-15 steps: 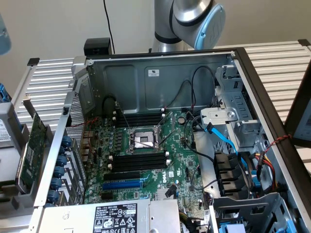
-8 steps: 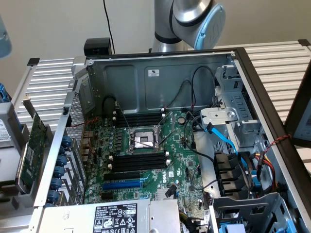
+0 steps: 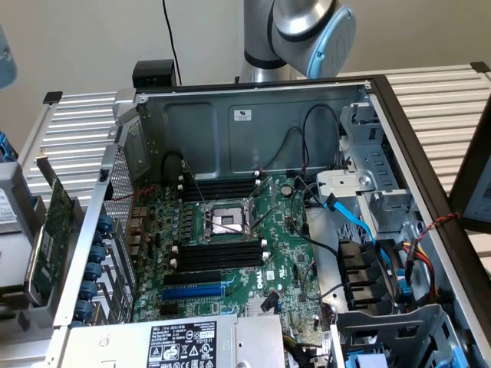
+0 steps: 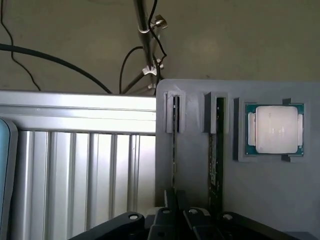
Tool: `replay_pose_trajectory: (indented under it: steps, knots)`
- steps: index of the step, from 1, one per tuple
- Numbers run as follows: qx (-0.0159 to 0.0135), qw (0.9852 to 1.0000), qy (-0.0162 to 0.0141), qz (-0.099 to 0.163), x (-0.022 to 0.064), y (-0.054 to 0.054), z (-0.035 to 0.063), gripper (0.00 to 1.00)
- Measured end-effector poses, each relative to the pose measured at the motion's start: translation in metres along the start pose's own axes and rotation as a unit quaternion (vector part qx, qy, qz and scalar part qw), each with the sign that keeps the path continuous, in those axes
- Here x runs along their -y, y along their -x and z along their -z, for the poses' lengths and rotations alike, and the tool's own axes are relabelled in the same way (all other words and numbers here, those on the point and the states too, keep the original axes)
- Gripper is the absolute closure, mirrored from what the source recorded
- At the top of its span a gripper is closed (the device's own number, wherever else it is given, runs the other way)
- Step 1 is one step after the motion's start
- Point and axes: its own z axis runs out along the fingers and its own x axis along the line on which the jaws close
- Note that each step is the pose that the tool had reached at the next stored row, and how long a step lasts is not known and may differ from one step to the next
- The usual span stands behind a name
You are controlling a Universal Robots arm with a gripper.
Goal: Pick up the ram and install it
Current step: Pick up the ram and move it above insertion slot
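- Gripper [image 4: 176,206]: jaws drawn together, pinching the middle of the ram [image 4: 175,145].
- Ram stands on edge in a slot of the gray holder tray [image 4: 192,165], which sits on a ribbed aluminium table [image 4: 80,170].
- Second memory stick [image 4: 216,150] fills the neighbouring slot, with a CPU [image 4: 274,129] in a recess beside it.
- Exterior view: robot arm [image 3: 307,31] behind the open computer case [image 3: 253,107]; black memory slots [image 3: 219,253] on the motherboard [image 3: 284,253].

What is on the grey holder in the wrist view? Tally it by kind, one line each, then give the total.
Ram sticks, on edge in slots: 2
Processor, lying flat in its recess: 1
Total: 3
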Motion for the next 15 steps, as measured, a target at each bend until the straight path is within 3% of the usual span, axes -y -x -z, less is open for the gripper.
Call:
replay_pose_trajectory:
  steps: [10,15]
  knots:
    - [0.0,1.0,0.0,0.0,0.0,0.0,0.0456,0.88]
    - [0.0,1.0,0.0,0.0,0.0087,0.0,0.0683,0.88]
